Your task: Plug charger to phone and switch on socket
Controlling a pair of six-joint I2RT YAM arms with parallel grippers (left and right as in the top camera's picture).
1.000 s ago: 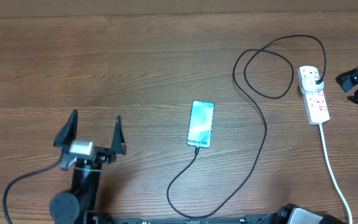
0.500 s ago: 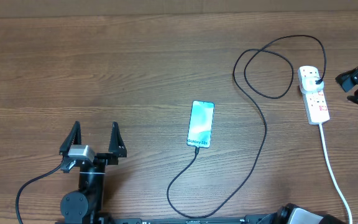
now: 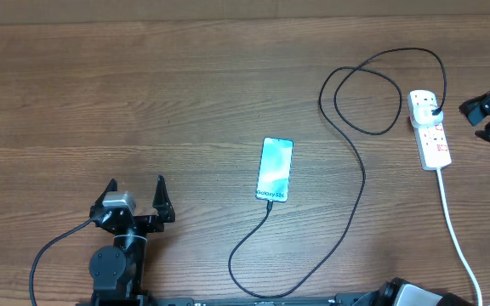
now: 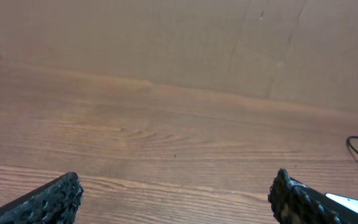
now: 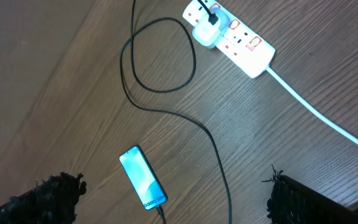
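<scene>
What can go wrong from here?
1. The cable lies in loose loops between the phone and the power strip; the right tool, open beside the strip, may snag one and tug the connector from the phone.
2. The strip's switches are small and close to the plug; a press may miss or shove the strip.

Matt wood-grain table (image 3: 143, 93), glossy phone (image 3: 276, 168)

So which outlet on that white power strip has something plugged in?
The middle outlet of the white oblong power strip: the thin black charger cable plugs in there. The other two are empty.
</scene>
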